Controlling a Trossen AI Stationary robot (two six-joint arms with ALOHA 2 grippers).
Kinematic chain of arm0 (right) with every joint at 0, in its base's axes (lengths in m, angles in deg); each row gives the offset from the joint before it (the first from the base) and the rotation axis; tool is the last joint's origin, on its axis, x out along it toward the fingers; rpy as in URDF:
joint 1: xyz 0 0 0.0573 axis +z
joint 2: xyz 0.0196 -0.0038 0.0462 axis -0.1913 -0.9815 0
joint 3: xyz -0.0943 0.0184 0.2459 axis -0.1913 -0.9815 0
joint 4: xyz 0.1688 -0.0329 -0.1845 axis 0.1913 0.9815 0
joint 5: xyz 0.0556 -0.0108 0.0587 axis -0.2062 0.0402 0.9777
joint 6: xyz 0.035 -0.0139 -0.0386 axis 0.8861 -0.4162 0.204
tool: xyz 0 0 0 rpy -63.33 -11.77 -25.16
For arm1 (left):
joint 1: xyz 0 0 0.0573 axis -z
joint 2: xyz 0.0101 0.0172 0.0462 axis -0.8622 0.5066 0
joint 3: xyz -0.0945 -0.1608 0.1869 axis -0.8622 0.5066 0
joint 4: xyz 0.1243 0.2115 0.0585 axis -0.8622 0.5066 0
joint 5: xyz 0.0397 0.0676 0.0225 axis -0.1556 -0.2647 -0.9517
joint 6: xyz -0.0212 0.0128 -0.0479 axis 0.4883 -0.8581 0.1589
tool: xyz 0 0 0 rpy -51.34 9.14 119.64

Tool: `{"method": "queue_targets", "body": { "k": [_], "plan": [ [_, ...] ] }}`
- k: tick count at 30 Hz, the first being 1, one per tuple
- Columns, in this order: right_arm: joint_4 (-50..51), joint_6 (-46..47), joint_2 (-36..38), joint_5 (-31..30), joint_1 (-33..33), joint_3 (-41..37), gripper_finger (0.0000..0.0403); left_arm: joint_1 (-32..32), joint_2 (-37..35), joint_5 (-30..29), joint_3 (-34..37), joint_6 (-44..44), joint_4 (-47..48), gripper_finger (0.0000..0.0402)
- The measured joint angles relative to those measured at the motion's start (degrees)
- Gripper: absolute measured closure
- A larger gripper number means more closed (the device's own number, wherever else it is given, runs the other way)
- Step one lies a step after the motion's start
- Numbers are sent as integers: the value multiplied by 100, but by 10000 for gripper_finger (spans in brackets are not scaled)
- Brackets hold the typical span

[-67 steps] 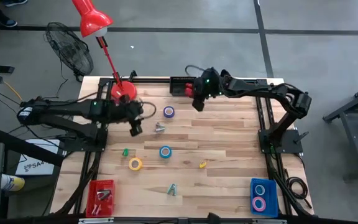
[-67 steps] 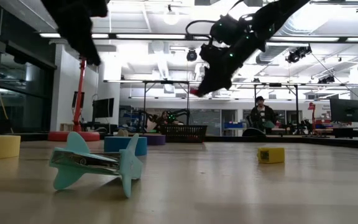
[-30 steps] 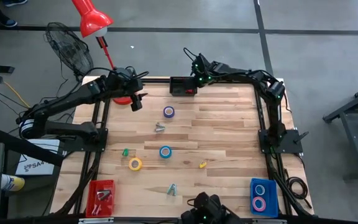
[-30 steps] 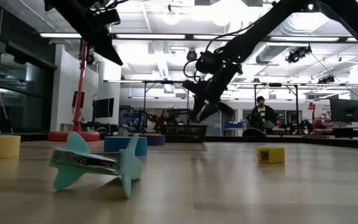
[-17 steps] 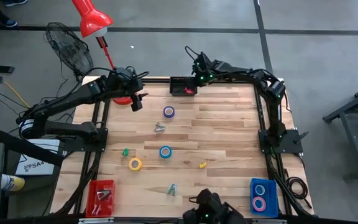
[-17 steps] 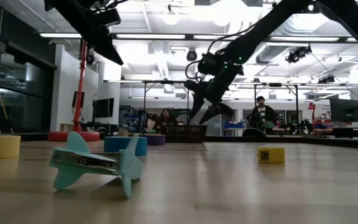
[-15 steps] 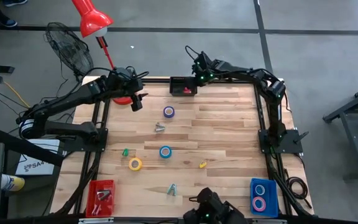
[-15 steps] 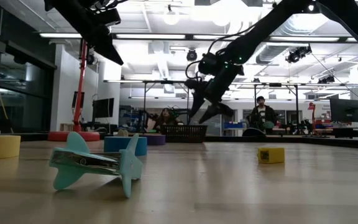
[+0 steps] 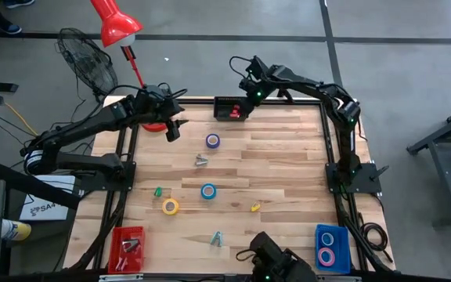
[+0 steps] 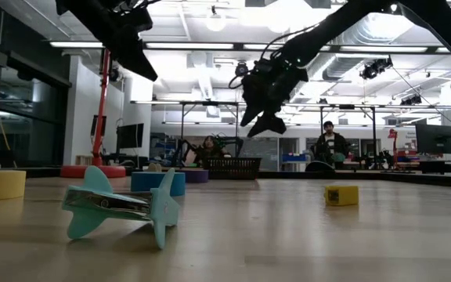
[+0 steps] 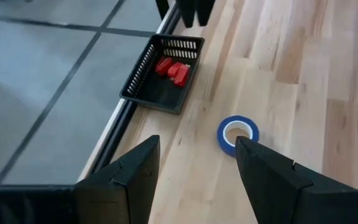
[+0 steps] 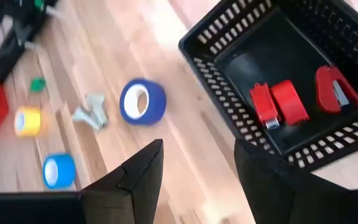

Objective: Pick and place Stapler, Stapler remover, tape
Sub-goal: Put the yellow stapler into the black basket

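Note:
Red staplers (image 12: 289, 102) lie in the black basket (image 12: 229, 37) at the table's far edge. My right gripper (image 12: 199, 146) hangs open above the basket (image 9: 231, 108), holding nothing. A blue-purple tape roll (image 9: 212, 141) lies flat on the wood near the basket, with a grey stapler remover (image 9: 201, 160) beside it. A blue roll (image 9: 208, 191) and a yellow roll (image 9: 170, 206) lie nearer the middle, and a teal stapler remover (image 9: 217, 239) lies near the front edge. My left gripper (image 9: 172, 130) hovers open at the far left, above the table.
A red bin (image 9: 128, 247) stands at the near left corner and a blue bin (image 9: 329, 249) with tape rolls at the near right. A small green piece (image 9: 158, 191) and a small yellow block (image 9: 255, 207) lie on the wood. A red lamp base (image 9: 155, 117) stands beside my left gripper.
My right gripper has opened over the black basket, sunk slightly and rolled its wrist. My left arm has moved sideways and risen a little.

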Motion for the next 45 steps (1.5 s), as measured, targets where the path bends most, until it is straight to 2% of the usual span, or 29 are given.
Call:
{"method": "queue_targets", "body": {
  "k": [9, 18, 22, 27, 33, 39, 45],
  "plan": [
    [1579, -1175, 9, -85, 48, 686, 216, 0, 0, -48, 0, 728, 4, 197],
    [1976, -1629, 137, -127, 452, 729, 218, 2, 0, -19, 0, 904, 128, 197],
    [2279, -1664, 308, -507, 679, 726, 219, 2, -2, 114, 0, 894, 248, 197],
    [2694, -1196, 482, -1104, 960, 726, 218, 2, -2, 128, 0, 749, 485, 197],
    [3180, -333, 492, -1324, 1273, 642, 218, 2, -4, 253, 0, 704, 688, 197],
    [3283, 571, 519, -1668, 1672, 170, 218, 2, -4, 517, 0, 470, 714, 197],
    [3220, 1342, 785, -1885, 2239, -618, 218, 4, -4, 640, 0, 208, 821, 197]
  ]
}}
